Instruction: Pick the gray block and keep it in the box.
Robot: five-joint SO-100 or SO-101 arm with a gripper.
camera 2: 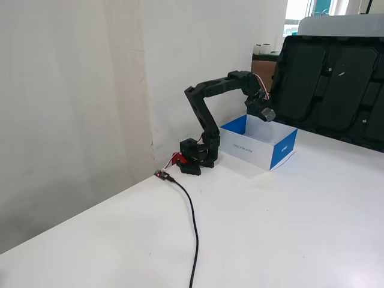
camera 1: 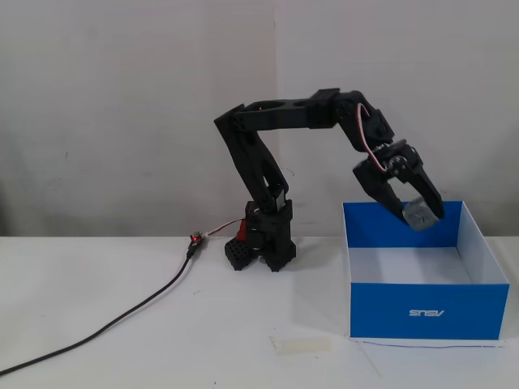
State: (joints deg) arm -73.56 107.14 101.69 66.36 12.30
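The gray block (camera 1: pixel 418 214) hangs above the open blue box (camera 1: pixel 430 309), over its back half, held between black fingers. My gripper (camera 1: pixel 418 212) is shut on it, pointing down and to the right from the arched black arm. In the other fixed view the gray block (camera 2: pixel 269 113) shows just above the box (camera 2: pixel 282 150), with the gripper (camera 2: pixel 268 113) over the box's white inside. The box stands on the white table, right of the arm's base (camera 1: pixel 263 243).
A black cable (camera 1: pixel 122 316) runs from a small connector (camera 1: pixel 195 240) near the base toward the lower left. A strip of clear tape (camera 1: pixel 302 344) lies in front of the box. A large black tray (camera 2: pixel 336 78) leans behind the box.
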